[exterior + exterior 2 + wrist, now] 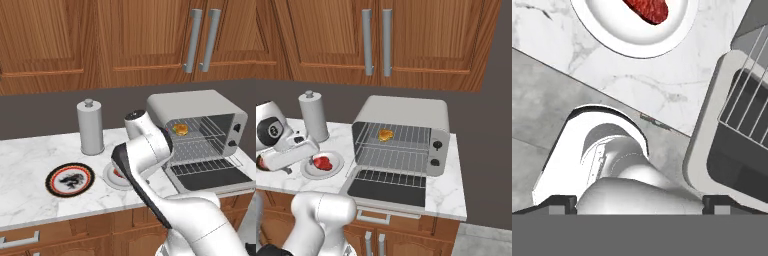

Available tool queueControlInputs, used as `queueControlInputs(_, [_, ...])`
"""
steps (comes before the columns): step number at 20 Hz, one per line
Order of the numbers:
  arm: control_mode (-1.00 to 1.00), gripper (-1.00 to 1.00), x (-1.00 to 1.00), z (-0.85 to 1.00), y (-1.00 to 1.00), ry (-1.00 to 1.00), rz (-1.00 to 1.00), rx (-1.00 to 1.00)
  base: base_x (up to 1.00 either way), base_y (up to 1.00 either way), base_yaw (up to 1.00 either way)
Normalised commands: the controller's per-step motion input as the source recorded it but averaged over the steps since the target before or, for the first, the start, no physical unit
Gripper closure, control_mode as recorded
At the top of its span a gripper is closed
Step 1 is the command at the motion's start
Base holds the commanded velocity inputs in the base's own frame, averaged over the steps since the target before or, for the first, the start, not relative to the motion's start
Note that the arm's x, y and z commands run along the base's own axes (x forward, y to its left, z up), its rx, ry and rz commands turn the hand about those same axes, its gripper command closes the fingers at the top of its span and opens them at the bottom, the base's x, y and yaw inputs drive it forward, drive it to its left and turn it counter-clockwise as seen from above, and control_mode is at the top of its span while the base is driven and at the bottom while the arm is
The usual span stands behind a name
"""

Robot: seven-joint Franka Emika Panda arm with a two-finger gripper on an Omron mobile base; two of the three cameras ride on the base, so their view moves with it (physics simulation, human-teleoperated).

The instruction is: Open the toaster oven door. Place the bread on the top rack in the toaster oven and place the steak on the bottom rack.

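1. Your toaster oven (406,131) sits at the right end of the marble counter (30,160), and its toaster oven door (388,189) is folded fully down, lying flat out over the counter's front edge.
2. You can see the bread (386,134) already lying on the top rack (406,137), toward the left of the cavity; from the left base view it shows as a golden piece (180,129) just past the arm.
3. The bottom rack (393,159) below it carries nothing.
4. The steak (322,163) is on a small white plate (336,169) just left of the oven; the hand camera looks down on its red edge (647,9).
5. Your gripper's fingertips are barely visible as dark corners at the bottom of the hand view, so you cannot tell how far apart they stand or whether they hold anything.
6. A grey canister (90,127) stands behind the plate, and a patterned plate (70,179) lies further left
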Motion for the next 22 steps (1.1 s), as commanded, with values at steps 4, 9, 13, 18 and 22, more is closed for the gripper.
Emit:
queueControlInputs(4, [-1.00, -1.00, 0.67, -0.32, 0.06, 0.10, 0.07, 0.00, 0.00, 0.00, 0.00])
queueControlInputs(9, [-1.00, -1.00, 0.67, -0.60, -0.08, 0.22, 0.09, 0.00, 0.00, 0.00, 0.00])
queueControlInputs(13, [-1.00, -1.00, 0.47, -0.57, 0.06, 0.22, 0.18, 0.00, 0.00, 0.00, 0.00])
queueControlInputs(18, [-1.00, -1.00, 0.43, -0.32, 0.05, 0.18, 0.18, 0.04, 0.00, 0.00, 0.00])
queueControlInputs(22, [-1.00, -1.00, 0.42, -0.29, 0.00, 0.14, 0.11, 0.02, 0.00, 0.00, 0.00])
